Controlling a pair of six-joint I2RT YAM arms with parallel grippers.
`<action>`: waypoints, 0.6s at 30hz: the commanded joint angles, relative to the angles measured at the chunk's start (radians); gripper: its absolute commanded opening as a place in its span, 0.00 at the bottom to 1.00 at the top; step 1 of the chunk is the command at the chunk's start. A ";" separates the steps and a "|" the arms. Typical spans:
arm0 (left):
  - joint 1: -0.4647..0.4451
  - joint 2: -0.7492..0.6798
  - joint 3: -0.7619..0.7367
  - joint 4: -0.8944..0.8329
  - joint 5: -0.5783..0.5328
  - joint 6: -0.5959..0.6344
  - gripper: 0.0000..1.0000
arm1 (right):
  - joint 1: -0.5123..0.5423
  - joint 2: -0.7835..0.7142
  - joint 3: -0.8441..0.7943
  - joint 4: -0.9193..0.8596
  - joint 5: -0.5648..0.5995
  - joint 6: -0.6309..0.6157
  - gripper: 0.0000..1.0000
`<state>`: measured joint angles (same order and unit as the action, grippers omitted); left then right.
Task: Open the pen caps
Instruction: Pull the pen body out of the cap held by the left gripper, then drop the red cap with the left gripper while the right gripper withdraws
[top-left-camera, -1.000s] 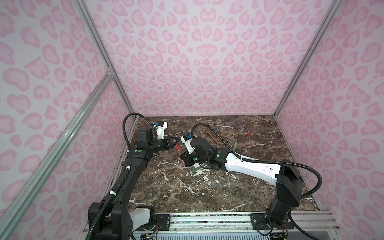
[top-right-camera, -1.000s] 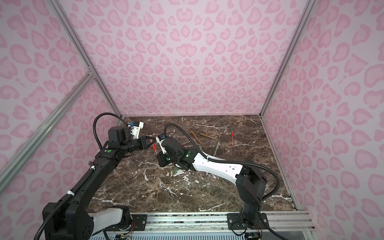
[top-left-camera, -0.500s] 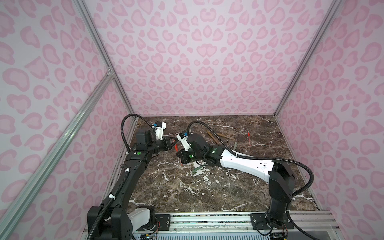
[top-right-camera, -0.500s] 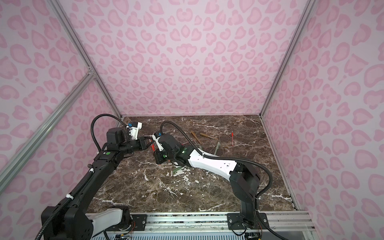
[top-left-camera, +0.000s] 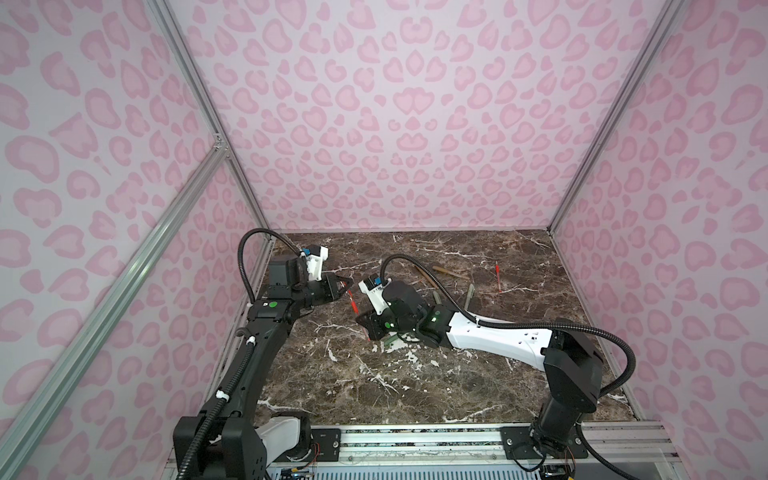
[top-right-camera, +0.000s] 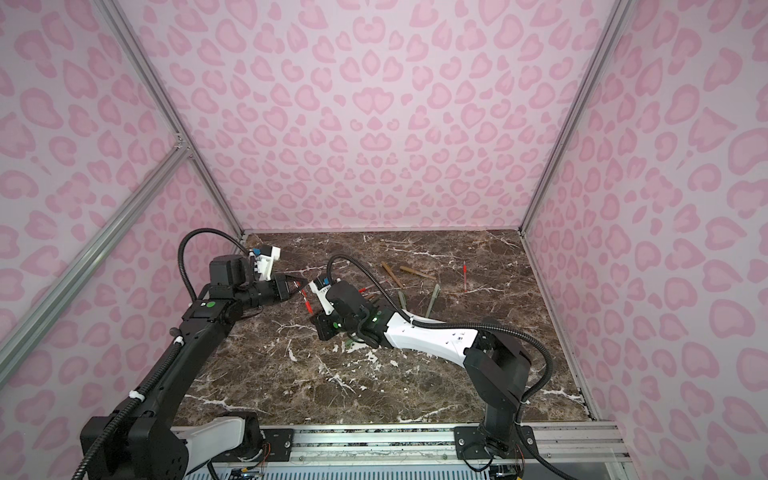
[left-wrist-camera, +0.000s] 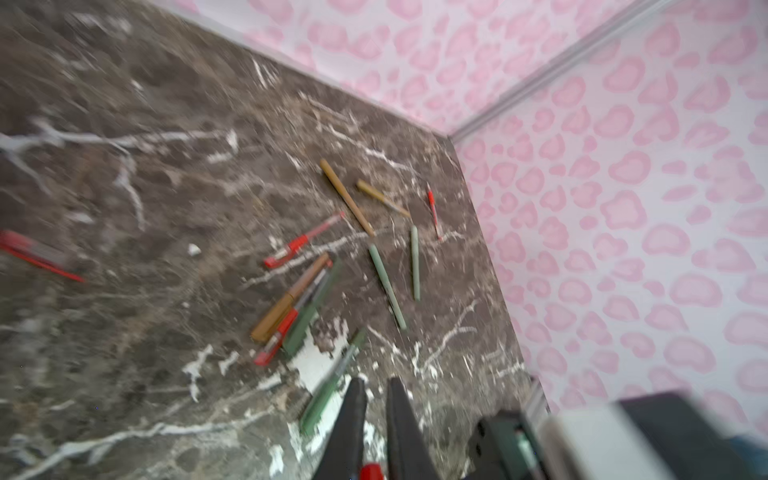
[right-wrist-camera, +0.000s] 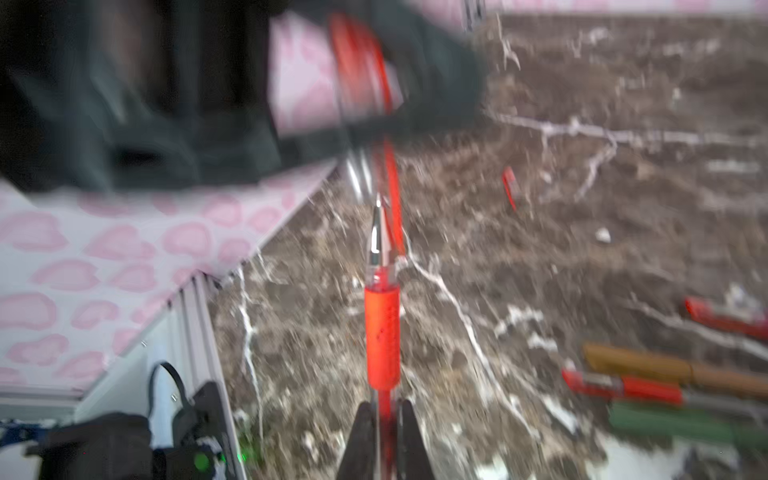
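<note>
My left gripper (top-left-camera: 344, 287) (top-right-camera: 296, 286) hangs above the table's back left and is shut on a red pen cap (right-wrist-camera: 357, 62), which shows as a red end deep between its fingers (left-wrist-camera: 372, 471). My right gripper (top-left-camera: 362, 322) (top-right-camera: 315, 316) is close beside it, shut on the barrel of a red pen (right-wrist-camera: 381, 336). The pen points at the left gripper. Its silver tip (right-wrist-camera: 376, 232) is bare, just short of the cap. Both wrist views are blurred. In the wrist views the left gripper (left-wrist-camera: 376, 382) and the right gripper (right-wrist-camera: 384, 405) have their jaws nearly together.
Several more pens lie on the brown marble table (top-left-camera: 415, 386): a tan, red and green cluster (left-wrist-camera: 291, 307), a dark green pen (left-wrist-camera: 328, 390), two sage green ones (left-wrist-camera: 386, 282), two tan ones (left-wrist-camera: 347, 197) and a thin red one (top-left-camera: 497, 276). A small red piece (right-wrist-camera: 509, 187) lies apart. Pink walls close three sides.
The right gripper reached toward the left one, then drew back a little with the red pen. The left gripper has hardly moved.
</note>
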<state>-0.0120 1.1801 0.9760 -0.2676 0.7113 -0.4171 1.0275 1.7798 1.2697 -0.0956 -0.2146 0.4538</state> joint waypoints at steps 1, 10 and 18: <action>0.008 0.000 0.026 0.051 -0.016 0.012 0.04 | 0.003 -0.017 -0.054 -0.066 0.023 0.012 0.00; 0.022 0.088 0.107 -0.112 -0.209 0.169 0.03 | -0.025 -0.106 -0.116 -0.096 0.080 0.021 0.00; 0.043 0.287 0.170 -0.209 -0.390 0.246 0.04 | -0.138 -0.267 -0.221 -0.148 0.093 0.060 0.00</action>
<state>0.0273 1.4273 1.1309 -0.4290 0.4217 -0.2153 0.9112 1.5452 1.0733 -0.2291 -0.1314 0.5037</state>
